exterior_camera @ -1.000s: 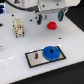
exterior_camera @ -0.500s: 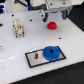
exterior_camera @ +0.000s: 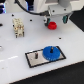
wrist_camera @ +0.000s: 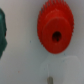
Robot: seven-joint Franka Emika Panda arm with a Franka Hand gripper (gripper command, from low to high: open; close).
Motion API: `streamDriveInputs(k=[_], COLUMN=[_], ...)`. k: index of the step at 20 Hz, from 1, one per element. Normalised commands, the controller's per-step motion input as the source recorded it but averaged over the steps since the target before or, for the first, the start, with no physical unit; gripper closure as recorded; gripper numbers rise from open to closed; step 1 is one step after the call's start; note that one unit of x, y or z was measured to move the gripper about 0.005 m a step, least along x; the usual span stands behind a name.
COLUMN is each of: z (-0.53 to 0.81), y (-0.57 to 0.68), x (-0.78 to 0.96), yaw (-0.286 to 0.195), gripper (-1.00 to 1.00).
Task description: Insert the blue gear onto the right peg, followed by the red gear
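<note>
White table [exterior_camera: 15, 55] bore the plate; the gripper [exterior_camera: 54, 20] hung directly above the red gear [exterior_camera: 51, 24], fingers spread open, far from the peg-mounted blue gear [exterior_camera: 50, 52].

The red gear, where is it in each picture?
Exterior view: the red gear lies on the white table just under the gripper, beyond the grey plate that carries the blue gear.
Wrist view: the red gear fills the middle, its centre hole facing the camera.
Shared landmark: the white table around the gear.
</note>
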Motion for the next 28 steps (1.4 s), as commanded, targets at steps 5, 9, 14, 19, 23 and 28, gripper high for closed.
streamDriveInputs(k=[5, 9, 14, 19, 23, 28], z=[-0.34, -0.26, -0.16, -0.14, -0.13, -0.04], y=[-0.04, -0.13, -0.12, -0.12, -0.09, 0.0], x=[-0.39, -0.41, -0.38, -0.34, -0.29, -0.28], yaw=[0.0, 0.0, 0.0, 0.0, 0.0, 0.0], gripper=[-1.0, 1.0, 1.0, 1.0, 1.0, 1.0])
